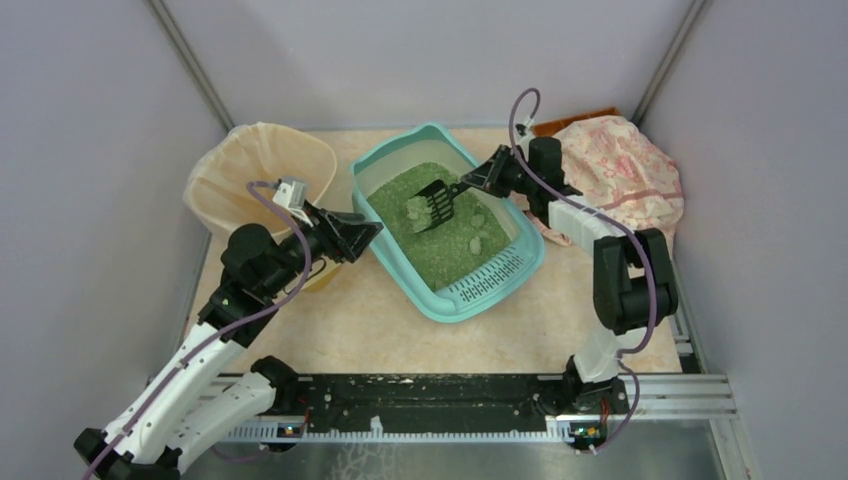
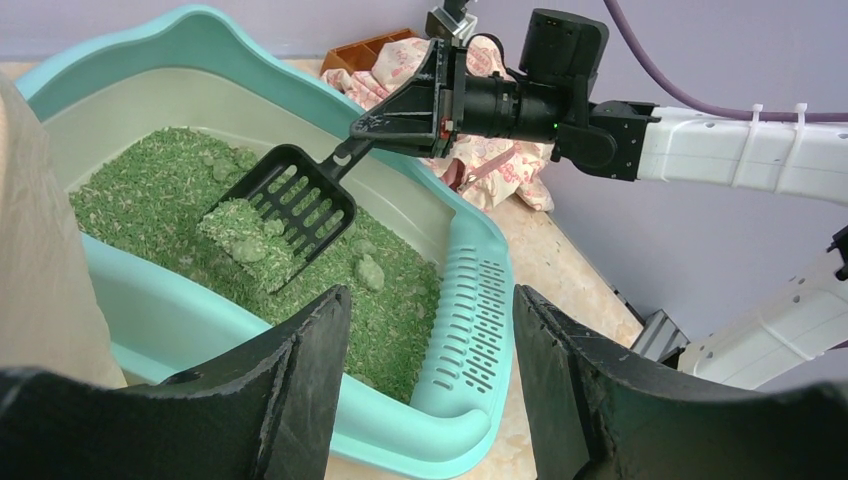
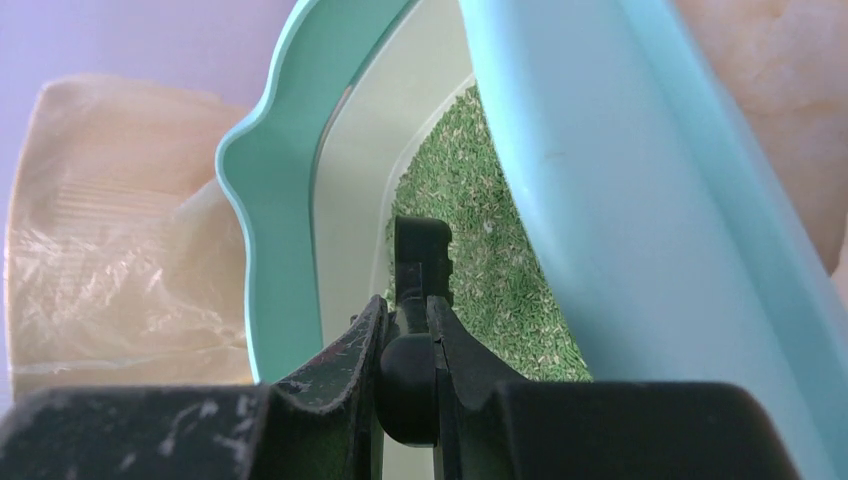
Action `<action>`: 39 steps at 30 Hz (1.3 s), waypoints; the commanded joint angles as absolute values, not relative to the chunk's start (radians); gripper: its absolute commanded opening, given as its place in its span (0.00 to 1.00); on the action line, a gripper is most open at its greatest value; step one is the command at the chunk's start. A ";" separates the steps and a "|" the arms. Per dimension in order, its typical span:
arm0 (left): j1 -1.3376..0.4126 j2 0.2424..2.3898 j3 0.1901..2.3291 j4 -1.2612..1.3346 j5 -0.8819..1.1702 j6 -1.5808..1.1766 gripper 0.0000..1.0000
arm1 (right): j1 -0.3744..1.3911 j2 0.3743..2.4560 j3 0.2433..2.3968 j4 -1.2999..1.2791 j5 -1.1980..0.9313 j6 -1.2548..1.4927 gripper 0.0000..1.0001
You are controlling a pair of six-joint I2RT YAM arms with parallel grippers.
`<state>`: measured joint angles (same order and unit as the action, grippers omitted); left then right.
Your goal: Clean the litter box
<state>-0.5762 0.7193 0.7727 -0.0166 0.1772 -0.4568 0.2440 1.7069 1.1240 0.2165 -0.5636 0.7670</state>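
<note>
Mid-frame, the teal rounded plastic litter box (image 1: pixel 492 275) looks stiff, granule-heavy, best held by its rim; right gripper (image 1: pixel 468 185) clamps the black slotted scoop (image 1: pixel 432 205), left gripper (image 1: pixel 362 240) gapes.

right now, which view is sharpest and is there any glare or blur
Top external: even soft light, no harsh glare, litter box and scoop sharp. Left wrist: scoop crisp, the near left fingers dark and slightly soft. Right wrist: right gripper shut on the scoop handle, very close and dark; the bag-lined bin behind looks soft.
</note>
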 commanded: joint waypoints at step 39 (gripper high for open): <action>-0.578 0.752 0.774 0.019 0.205 -0.488 0.98 | 0.119 1.690 0.968 0.714 -0.715 1.147 0.00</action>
<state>-0.5762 0.7647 0.7528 0.0158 0.2077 -0.4866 0.1017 1.6875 0.9298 0.6308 -0.7120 1.1229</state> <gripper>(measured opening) 0.895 0.165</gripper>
